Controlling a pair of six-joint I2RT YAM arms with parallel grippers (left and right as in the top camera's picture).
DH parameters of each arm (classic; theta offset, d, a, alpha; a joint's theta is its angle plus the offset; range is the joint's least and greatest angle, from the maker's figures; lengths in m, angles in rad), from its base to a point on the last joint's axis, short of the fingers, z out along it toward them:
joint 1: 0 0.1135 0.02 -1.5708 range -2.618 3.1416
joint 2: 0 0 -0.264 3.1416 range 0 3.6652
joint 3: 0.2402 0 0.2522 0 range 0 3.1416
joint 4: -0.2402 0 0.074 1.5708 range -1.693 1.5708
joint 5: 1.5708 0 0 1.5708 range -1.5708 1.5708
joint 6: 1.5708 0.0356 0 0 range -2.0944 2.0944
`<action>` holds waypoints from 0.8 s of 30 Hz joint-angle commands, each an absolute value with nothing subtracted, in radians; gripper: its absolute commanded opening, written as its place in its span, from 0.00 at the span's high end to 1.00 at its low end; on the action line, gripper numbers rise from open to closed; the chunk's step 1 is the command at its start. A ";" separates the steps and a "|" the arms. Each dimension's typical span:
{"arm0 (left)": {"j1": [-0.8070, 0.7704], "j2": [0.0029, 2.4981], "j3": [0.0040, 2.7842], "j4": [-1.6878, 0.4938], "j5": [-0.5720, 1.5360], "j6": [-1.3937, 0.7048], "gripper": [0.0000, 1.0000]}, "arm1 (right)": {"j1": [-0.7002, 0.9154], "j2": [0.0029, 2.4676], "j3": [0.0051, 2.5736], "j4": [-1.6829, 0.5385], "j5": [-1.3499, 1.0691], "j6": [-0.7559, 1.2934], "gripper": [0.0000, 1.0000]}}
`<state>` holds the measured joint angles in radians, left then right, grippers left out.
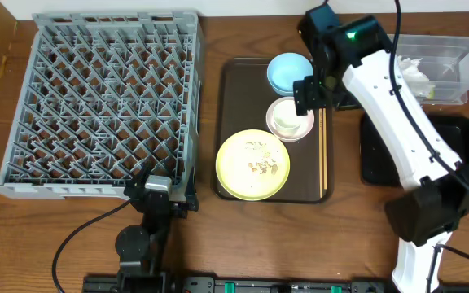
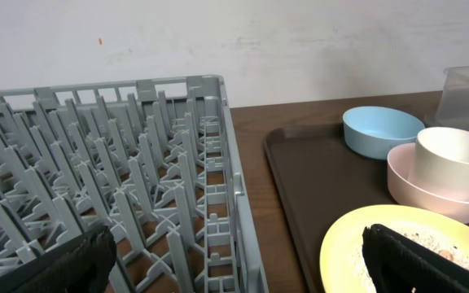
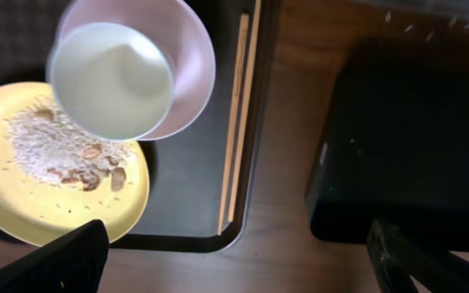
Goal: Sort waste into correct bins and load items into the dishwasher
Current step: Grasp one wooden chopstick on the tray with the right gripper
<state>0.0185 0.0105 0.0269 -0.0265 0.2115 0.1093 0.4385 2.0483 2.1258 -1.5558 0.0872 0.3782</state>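
Note:
On the brown serving tray (image 1: 234, 122) sit the light blue bowl (image 1: 287, 72), the small pink bowl (image 1: 300, 129) with the pale cup (image 1: 286, 116) in it, the yellow-green plate (image 1: 243, 175) with rice crumbs (image 3: 55, 146), and the chopsticks (image 1: 324, 155) along its right edge. The napkin (image 1: 414, 73) lies in the clear tub (image 1: 462, 49). My right gripper (image 1: 322, 96) is open and empty above the chopsticks (image 3: 236, 122), with the black tray (image 3: 414, 138) to its right. My left gripper (image 1: 159, 194) is open and empty at the dish rack's (image 1: 104, 98) near right corner.
The right arm reaches over the black tray (image 1: 377, 155) and partly hides it. A small green thing shows beside the napkin in the tub; I cannot tell what it is. Bare wooden table lies between the rack and the brown tray.

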 commanded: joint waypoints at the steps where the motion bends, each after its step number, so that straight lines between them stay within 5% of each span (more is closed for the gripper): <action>1: 0.015 0.004 0.005 -0.052 0.236 0.119 0.02 | 0.393 2.051 2.038 -1.520 0.034 0.345 0.01; 6: 0.015 0.004 0.005 -0.052 0.236 0.119 0.02 | 0.348 2.051 1.900 -1.444 -0.014 0.327 0.21; 7: 0.015 0.004 0.005 -0.052 0.236 0.119 0.02 | 0.339 2.051 1.881 -1.427 -0.033 0.321 0.32; 11: 0.015 0.004 0.005 -0.052 0.236 0.119 0.02 | 0.296 2.051 1.796 -1.330 -0.124 0.293 0.38; 14: 0.015 0.004 0.005 -0.052 0.236 0.119 0.02 | 0.277 2.051 1.739 -1.268 -0.173 0.294 0.74; 16: 0.015 0.004 0.005 -0.052 0.236 0.119 0.02 | 0.275 2.051 1.702 -1.229 -0.185 0.295 0.86; 24: 0.015 0.004 0.005 -0.052 0.236 0.119 0.02 | 0.276 2.051 1.585 -1.121 -0.207 0.302 0.91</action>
<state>0.0185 0.0105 0.0269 -0.0269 0.2115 0.1093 0.2771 2.0487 1.6199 -1.1385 -0.1719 0.3027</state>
